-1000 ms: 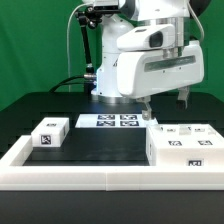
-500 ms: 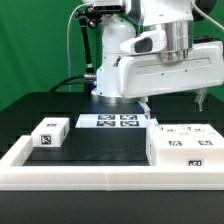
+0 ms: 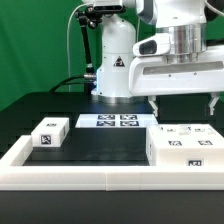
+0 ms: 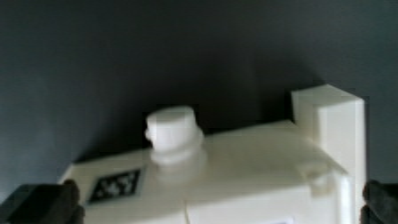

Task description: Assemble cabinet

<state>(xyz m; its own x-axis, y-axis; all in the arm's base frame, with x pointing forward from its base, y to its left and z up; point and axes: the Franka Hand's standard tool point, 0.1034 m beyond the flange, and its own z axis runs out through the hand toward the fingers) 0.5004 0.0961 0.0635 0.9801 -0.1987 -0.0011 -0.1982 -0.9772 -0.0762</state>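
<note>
The cabinet is a big white tagged block on the black table at the exterior view's right, against the white rim. My gripper hangs just above it, open wide and empty, with one finger over each side. In the wrist view the cabinet fills only the lower middle of the frame. It shows a round white peg, a raised corner post and a black tag. The dark fingertips sit at the frame's two corners, apart from the cabinet.
A small white tagged block lies at the exterior view's left. The marker board lies at the back middle by the arm's base. A low white rim frames the table's front and sides.
The wrist has turned and shifted toward the exterior view's right, so the gripper now hangs square over the cabinet with both fingers spread. The cabinet and small block have not moved.
</note>
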